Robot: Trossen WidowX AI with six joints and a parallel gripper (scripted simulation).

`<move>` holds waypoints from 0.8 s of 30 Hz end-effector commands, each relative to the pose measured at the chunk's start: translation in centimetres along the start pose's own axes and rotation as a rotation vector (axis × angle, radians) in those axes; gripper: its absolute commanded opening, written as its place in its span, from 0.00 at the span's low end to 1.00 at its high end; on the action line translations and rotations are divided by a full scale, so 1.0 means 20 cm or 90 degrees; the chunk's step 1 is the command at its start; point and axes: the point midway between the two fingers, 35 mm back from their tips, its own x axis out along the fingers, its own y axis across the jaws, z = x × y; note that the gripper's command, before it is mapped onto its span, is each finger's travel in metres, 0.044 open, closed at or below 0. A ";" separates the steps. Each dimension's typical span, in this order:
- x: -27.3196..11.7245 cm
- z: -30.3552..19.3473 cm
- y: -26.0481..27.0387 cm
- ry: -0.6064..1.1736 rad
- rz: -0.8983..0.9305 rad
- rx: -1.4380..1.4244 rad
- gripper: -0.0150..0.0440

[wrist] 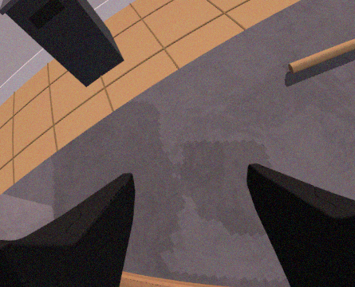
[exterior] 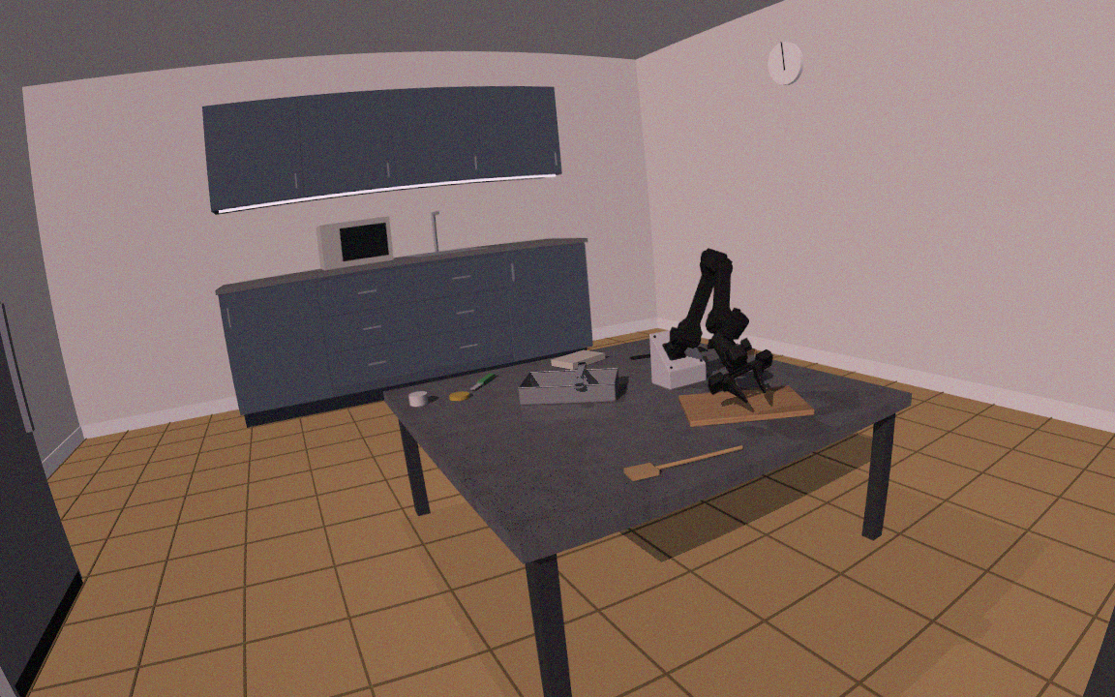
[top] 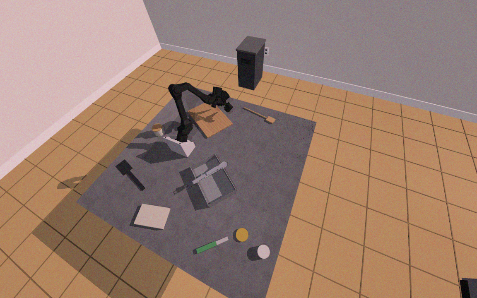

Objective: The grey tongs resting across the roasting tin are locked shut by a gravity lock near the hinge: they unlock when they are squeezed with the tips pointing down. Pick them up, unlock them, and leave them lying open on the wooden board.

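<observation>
Table (top: 270,155): tongs (top: 206,173) lie across tin (top: 229,183), untouched.
Gripper (top: 220,99): mine, half open, empty, over board (top: 210,120).
Done: 0 steps.

— Where do the tongs (top: 203,174) lie?
— Across the roasting tin (top: 225,183), mid-surface (top: 270,155), well apart from the hand (top: 220,105).
— And the hand?
— Over the far edge of the wooden board (top: 210,124), holding nothing, fingers apart. The spatula (top: 259,115) lies beyond the board; the robot's base (top: 181,145) stands between board and tin.
</observation>
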 end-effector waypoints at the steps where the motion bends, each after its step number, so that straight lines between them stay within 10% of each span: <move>1: -0.02 -0.03 -0.30 0.015 -0.102 0.067 0.69; 11: -0.36 -0.13 -1.10 -0.001 -0.388 0.307 0.69; 24: -1.29 -0.40 -1.78 -0.185 -0.707 0.696 0.69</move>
